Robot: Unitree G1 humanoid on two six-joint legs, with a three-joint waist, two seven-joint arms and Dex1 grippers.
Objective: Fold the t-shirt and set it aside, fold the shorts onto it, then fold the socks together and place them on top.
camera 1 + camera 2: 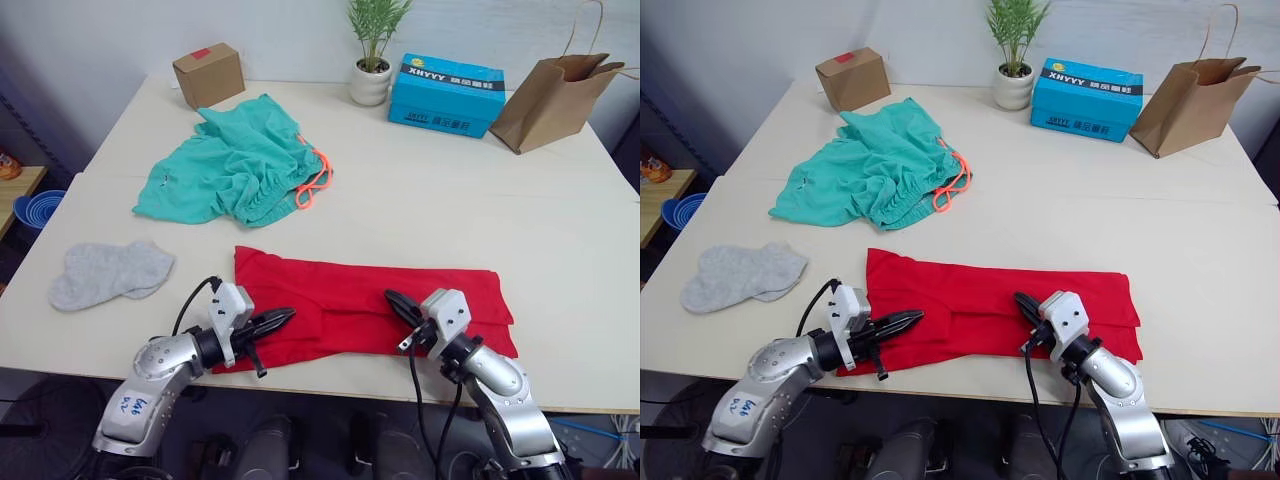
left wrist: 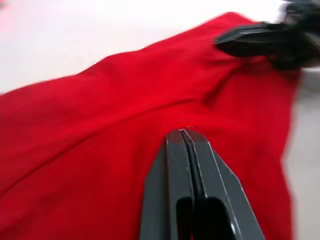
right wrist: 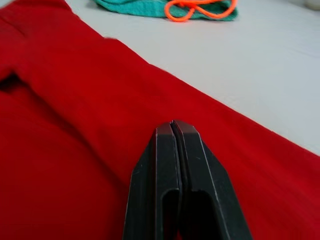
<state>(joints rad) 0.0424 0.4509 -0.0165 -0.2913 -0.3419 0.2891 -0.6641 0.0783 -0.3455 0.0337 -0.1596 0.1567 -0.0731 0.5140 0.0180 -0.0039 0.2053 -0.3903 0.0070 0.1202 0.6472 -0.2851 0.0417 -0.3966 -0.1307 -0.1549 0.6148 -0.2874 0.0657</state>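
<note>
We hold both grippers, left gripper (image 1: 285, 316) and right gripper (image 1: 392, 298), pinched closed and empty over the t-shirt (image 1: 350, 290) (long axis crosswise along the table's near edge), each equally near.

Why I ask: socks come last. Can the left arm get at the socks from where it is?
Probably yes: the socks lie unobstructed on the table just beyond the left gripper, which is shut over the t-shirt.
</note>
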